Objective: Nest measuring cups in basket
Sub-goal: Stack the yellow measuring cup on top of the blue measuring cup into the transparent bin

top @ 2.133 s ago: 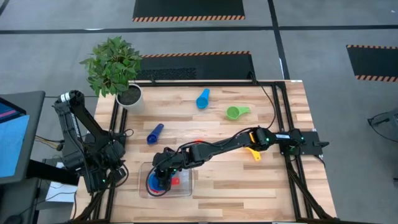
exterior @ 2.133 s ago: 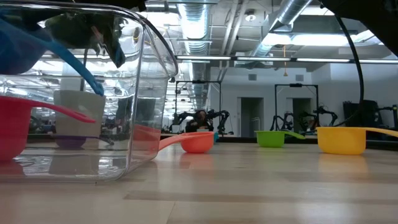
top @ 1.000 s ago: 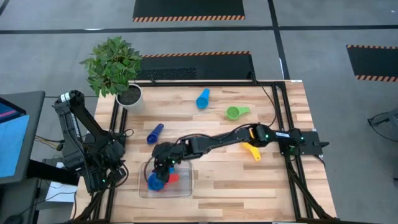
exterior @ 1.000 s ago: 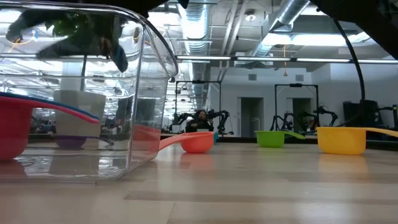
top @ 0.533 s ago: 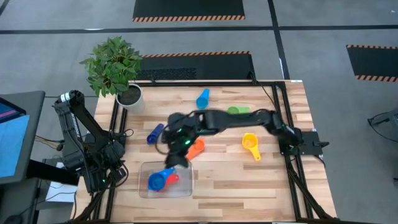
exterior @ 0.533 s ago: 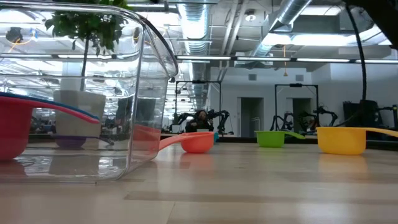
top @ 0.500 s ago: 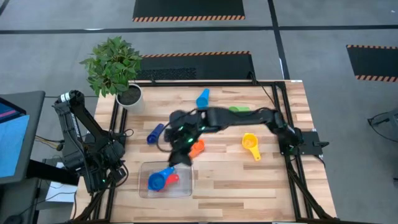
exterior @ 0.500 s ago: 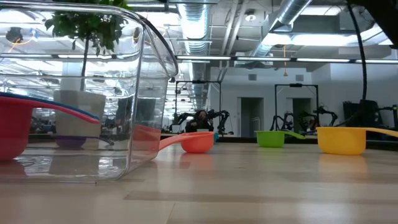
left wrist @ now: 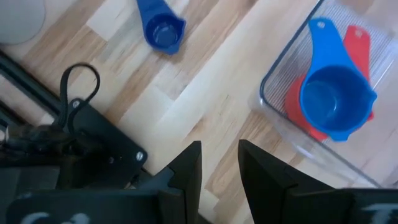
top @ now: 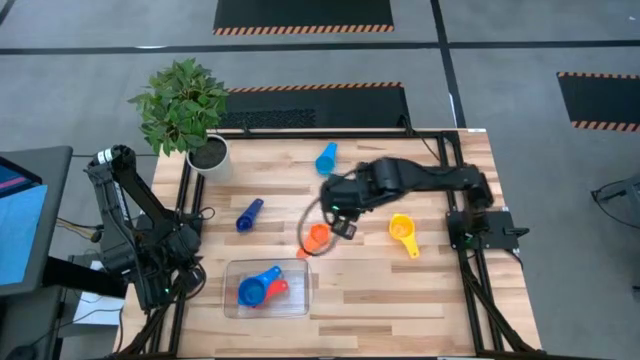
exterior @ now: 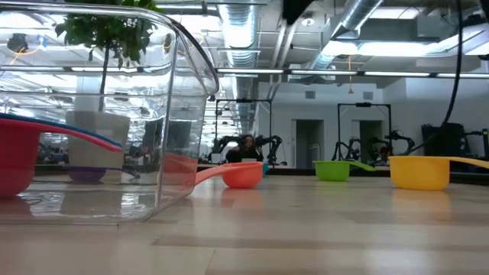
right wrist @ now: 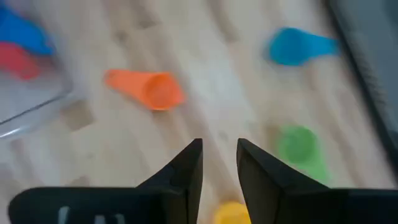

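Above the middle of the bench (top: 400, 285), the right arm is stretched leftward from its mount at the right edge, its right claw (top: 343, 226) held over the wood just beside the orange cup (top: 316, 237). Its fingers are narrowly parted and nothing is held between them. At the near left, the basket (top: 298, 303) is seen with the blue cup (top: 253, 289) nested in the red cup (top: 279, 290). The dark blue cup (top: 248, 214) lies left of centre, the light blue cup (top: 326, 158) toward the far side, and the yellow cup (top: 403, 232) to the right. The green cup (right wrist: 298, 146) is shown near the light blue one. The left arm is folded off the bench's left edge, its left claw (left wrist: 219, 177) narrowly parted and empty.
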Controlling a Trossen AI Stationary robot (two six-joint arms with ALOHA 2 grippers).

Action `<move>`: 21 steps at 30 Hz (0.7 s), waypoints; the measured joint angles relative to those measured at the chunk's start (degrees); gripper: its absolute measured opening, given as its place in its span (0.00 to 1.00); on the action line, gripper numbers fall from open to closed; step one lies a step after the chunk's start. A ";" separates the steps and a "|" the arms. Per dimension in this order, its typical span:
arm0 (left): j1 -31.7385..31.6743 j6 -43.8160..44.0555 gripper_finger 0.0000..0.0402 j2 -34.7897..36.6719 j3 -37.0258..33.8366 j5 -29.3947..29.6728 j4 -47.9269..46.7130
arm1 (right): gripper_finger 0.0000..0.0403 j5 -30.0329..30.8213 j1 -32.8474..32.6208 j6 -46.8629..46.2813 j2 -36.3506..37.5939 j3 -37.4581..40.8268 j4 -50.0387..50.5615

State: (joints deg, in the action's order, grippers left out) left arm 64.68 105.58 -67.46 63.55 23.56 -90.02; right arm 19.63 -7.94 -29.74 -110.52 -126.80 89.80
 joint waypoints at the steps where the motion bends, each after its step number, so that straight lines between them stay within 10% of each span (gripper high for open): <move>1: -0.06 0.04 0.23 0.00 0.00 0.92 0.00 | 0.30 3.46 -0.71 -3.15 1.69 2.44 0.03; 8: -3.60 -4.27 0.23 0.11 0.00 4.30 -0.05 | 0.29 11.80 -4.74 -23.06 19.65 30.74 -1.54; 21: -23.73 -23.73 0.23 0.11 0.00 9.01 13.34 | 0.29 6.65 -5.78 -36.45 42.88 76.73 -37.76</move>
State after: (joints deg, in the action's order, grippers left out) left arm 40.95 81.86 -67.35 63.55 32.57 -76.68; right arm 26.28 -13.73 -66.19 -67.64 -50.07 52.04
